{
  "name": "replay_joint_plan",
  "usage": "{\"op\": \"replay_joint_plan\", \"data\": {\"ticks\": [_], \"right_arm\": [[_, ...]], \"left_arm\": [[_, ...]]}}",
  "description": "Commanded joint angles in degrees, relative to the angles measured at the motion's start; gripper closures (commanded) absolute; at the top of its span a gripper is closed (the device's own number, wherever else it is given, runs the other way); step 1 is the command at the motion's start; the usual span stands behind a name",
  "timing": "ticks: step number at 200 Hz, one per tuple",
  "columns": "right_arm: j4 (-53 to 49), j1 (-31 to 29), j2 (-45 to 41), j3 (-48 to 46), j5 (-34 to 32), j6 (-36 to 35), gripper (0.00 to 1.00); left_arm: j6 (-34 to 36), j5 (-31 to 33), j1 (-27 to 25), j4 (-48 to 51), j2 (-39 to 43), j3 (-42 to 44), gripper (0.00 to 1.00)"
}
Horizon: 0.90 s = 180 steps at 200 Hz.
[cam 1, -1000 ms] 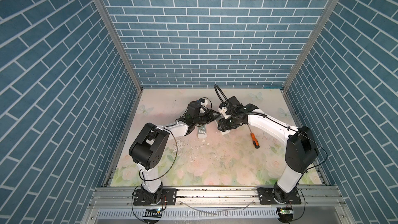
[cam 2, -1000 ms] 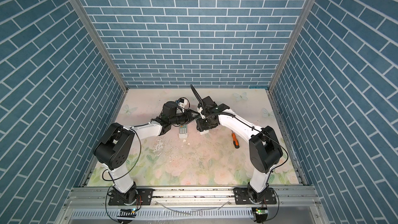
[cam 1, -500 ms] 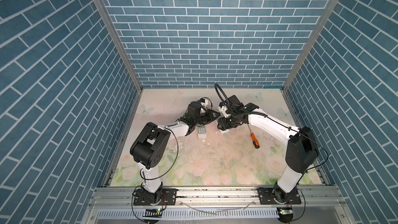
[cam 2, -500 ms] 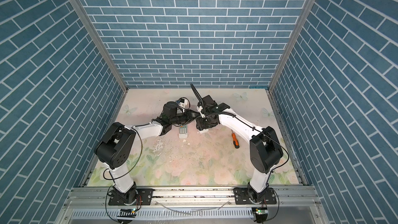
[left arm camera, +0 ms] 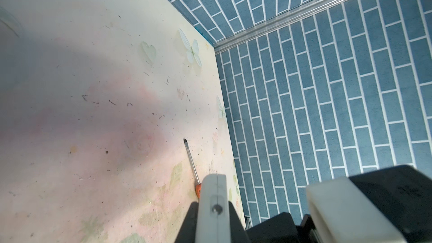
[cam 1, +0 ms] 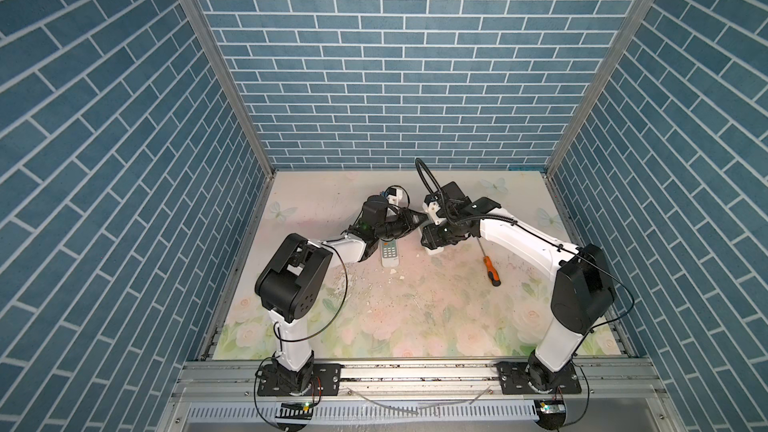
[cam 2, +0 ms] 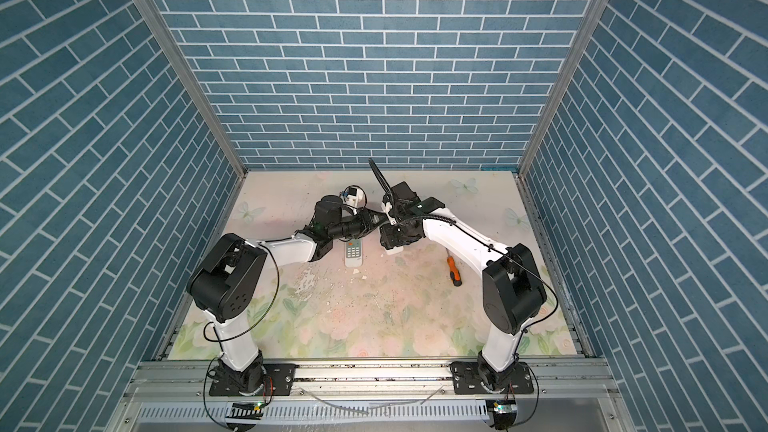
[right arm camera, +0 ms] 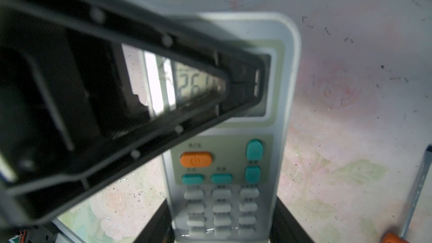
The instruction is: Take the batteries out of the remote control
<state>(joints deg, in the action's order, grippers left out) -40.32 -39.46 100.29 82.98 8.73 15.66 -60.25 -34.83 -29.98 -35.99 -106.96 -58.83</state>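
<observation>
A: Left jaws?
B: Clamped on the smooth, round-cornered grey plastic remote control [right arm camera: 233, 183], one finger across its LCD.
A: Right jaws?
B: Gripping its keypad end. Batteries hidden behind its face.

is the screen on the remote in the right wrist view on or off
On. The remote has its screen showing the digits 26, though part of the screen is covered.
</observation>
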Motion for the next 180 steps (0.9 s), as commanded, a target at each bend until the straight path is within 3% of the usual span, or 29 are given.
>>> {"op": "replay_joint_plan", "data": {"ticks": [1, 36, 57, 82, 118, 180], "right_arm": [[1.15, -0.42, -2.22, 2.03, -0.62, -1.34, 0.44], [3.32, -0.34, -5.57, -0.02, -1.63, -0.25, 0.16], [4.71, 0.40, -8.30, -1.70, -2.49, 0.99, 0.12], [8.25, 2.83, -13.04, -5.53, -1.79, 4.78, 0.14], [23.54, 9.25, -21.64, -16.20, 7.63, 17.02, 0.26], [44.28, 11.84, -23.33, -21.27, 13.99, 29.31, 0.38]], "left_arm": [[-1.62, -0.05, -0.48, -4.48, -1.39, 0.03, 1.00], [-4.19, 0.29, 0.24, -8.05, -1.35, -1.06, 1.00], [-5.20, 0.52, 0.94, -9.90, -0.96, -1.72, 1.00], [-8.01, 1.79, 2.25, -16.34, -0.28, -0.84, 1.00], [-15.45, 5.86, 4.54, -30.41, -1.59, -1.03, 1.00], [-23.73, 11.83, 4.10, -44.40, -6.62, -8.09, 1.00]]}}
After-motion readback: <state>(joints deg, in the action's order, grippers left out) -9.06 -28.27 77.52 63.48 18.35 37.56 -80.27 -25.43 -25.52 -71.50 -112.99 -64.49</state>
